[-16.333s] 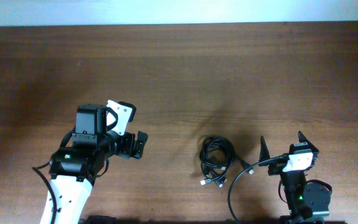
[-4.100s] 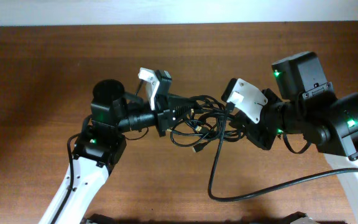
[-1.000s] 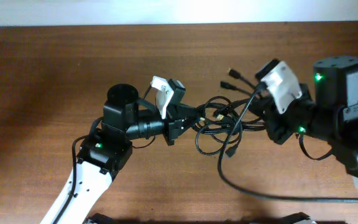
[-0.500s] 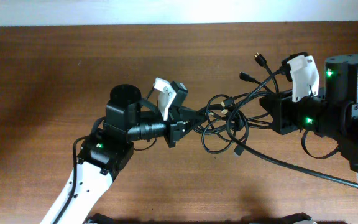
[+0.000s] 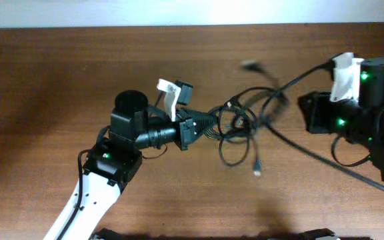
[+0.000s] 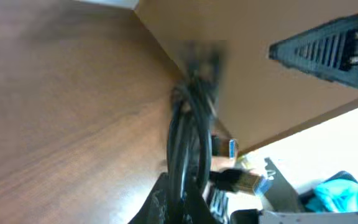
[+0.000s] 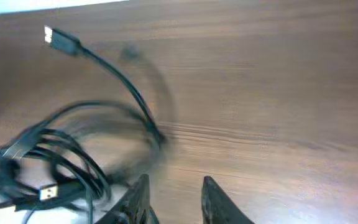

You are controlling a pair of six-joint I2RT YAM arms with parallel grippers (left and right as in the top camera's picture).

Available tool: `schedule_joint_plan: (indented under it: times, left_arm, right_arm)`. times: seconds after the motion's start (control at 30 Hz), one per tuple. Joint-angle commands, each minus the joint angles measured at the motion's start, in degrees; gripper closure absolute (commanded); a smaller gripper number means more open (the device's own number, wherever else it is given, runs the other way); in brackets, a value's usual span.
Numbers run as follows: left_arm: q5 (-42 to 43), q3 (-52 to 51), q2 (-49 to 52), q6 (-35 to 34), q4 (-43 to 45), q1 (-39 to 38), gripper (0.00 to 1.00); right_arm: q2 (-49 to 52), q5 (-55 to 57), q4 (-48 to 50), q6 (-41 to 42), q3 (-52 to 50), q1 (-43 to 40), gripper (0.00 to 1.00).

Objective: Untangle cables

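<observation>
A tangle of black cables (image 5: 237, 124) hangs high above the wooden table, and my left gripper (image 5: 203, 124) is shut on its left side. In the left wrist view the cable strands (image 6: 190, 130) run up from between the closed jaws of the left gripper (image 6: 188, 210), with a gold and blue USB plug (image 6: 248, 182) beside them. My right gripper (image 5: 310, 111) stands only slightly open to the right of the tangle, apart from it. The right wrist view shows the right gripper (image 7: 179, 198) with bare table between its fingers, the cables (image 7: 58, 152) blurred at left and a USB plug (image 7: 55, 36) swinging.
One loose plug (image 5: 257, 172) dangles below the tangle. A long black lead (image 5: 339, 167) runs diagonally across the right side under the right arm. The wooden table (image 5: 59, 73) stretches to a pale wall at the back.
My right gripper has let go of the cables, opened slightly and drawn back to the right. The freed cable ends have swung back toward the tangle. The left gripper keeps its hold.
</observation>
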Motion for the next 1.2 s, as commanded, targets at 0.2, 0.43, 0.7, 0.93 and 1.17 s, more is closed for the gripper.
schedule_joint_plan:
  times: [0.2, 0.43, 0.7, 0.93, 1.17]
  left_arm:
    - [8.48, -0.26, 0.17, 14.84, 5.73, 0.66, 1.00]
    - [13.44, -0.26, 0.17, 25.53, -0.33, 0.66, 1.00]
    - [19.61, -0.26, 0.17, 35.36, -2.38, 0.66, 1.00]
    - [22.45, -0.26, 0.17, 35.26, 2.84, 0.66, 1.00]
    - [22.43, -0.26, 0.20, 37.31, 1.99, 0.66, 1.00]
  right_arm:
    - [0.48, -2.82, -1.33, -12.55, 1.20, -0.33, 0.71]
    - [0.48, -18.75, -1.97, -36.89, 1.20, -0.33, 0.56]
    - [0.48, -22.88, -2.36, -40.33, 1.20, -0.31, 0.45]
    - [0.55, -23.67, -10.08, -42.01, 1.20, -0.31, 0.45]
    - [0.48, -23.67, -8.72, -41.99, 1.20, -0.33, 0.45]
